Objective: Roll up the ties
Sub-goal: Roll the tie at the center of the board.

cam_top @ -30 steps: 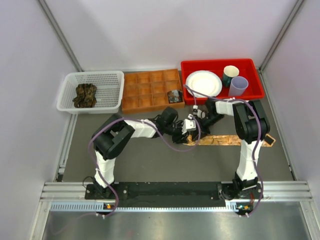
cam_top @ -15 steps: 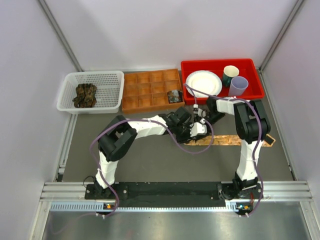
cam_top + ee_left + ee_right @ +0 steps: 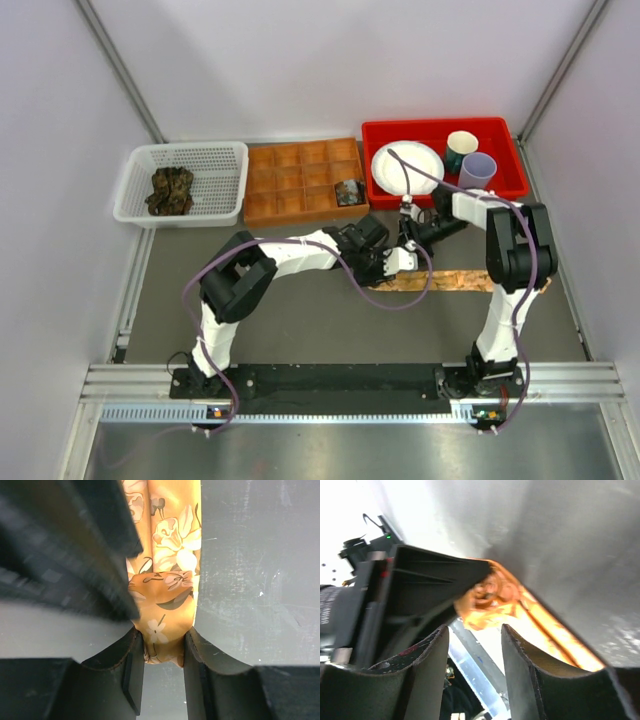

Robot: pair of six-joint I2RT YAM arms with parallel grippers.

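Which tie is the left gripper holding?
The orange floral tie, its end pinched in the left gripper. The dark ties lie untouched: a bundle in the white basket, one in the brown tray.

Plain white walls (image 3: 330, 60) enclose a dark grey tabletop (image 3: 300, 325) edged by aluminium rails (image 3: 130, 385)

The top camera looks steeply down on the whole desk (image 3: 300, 310); both wrist cameras, very close, share the orange tie (image 3: 167, 600).
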